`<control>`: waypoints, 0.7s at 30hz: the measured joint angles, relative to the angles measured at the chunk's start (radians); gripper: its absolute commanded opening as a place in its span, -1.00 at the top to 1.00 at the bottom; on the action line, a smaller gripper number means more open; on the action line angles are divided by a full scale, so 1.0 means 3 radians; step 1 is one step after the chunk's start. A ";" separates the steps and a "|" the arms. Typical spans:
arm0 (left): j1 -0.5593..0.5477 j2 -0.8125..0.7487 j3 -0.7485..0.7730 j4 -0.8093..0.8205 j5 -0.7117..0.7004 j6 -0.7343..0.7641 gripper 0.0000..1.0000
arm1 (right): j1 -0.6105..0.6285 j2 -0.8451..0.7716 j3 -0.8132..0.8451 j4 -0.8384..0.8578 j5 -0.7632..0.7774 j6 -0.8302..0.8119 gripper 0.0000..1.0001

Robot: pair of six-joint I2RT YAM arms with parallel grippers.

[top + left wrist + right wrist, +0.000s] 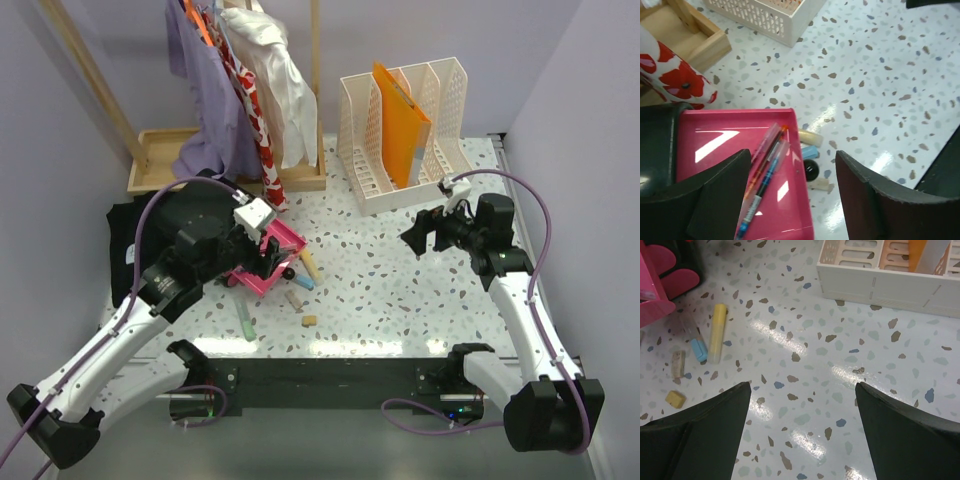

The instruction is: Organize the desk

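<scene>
**Both grippers spread wide over the speckled desk, clutter on the left**

From the overhead camera I see a white file rack [400,130] holding an orange folder [398,122] at the back. A wooden tray [155,160] sits in the back left corner under hanging clothes [240,90]. A black cloth [125,240] lies at the left side.

A pink tray [715,145] sits under my left gripper [792,160], with a few pens [767,165] lying loose inside. Its fingers stand apart and grip nothing. Just beside the tray's right side, small bits crowd the surface: a yellow marker [717,333], a blue-tipped stick [695,342], a beige stub [678,363] and a yellow cube [675,398]. A pale green stick [245,320] lies nearer the front edge.

The desk [400,290] runs from its black front edge back to the rack, beneath both arms. My right gripper [801,390] hangs above bare speckled top near the rack, fingers wide and empty, with the markers well off to its left.
</scene>
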 measured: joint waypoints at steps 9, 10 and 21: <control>0.0000 0.0043 -0.0125 0.0270 0.0341 -0.1022 -0.50 | 0.0000 0.0000 0.0000 -0.0001 0.0000 -0.0003 -0.80; 0.0000 0.0045 -0.0172 0.0317 0.0402 -0.1116 -0.47 | 0.0000 0.0000 0.0000 0.0000 0.0000 -0.0003 -0.80; -0.0837 0.0392 -0.0444 0.0456 0.0220 -0.1698 -0.05 | -0.0003 0.0000 0.0000 -0.0001 0.0000 -0.0004 -0.80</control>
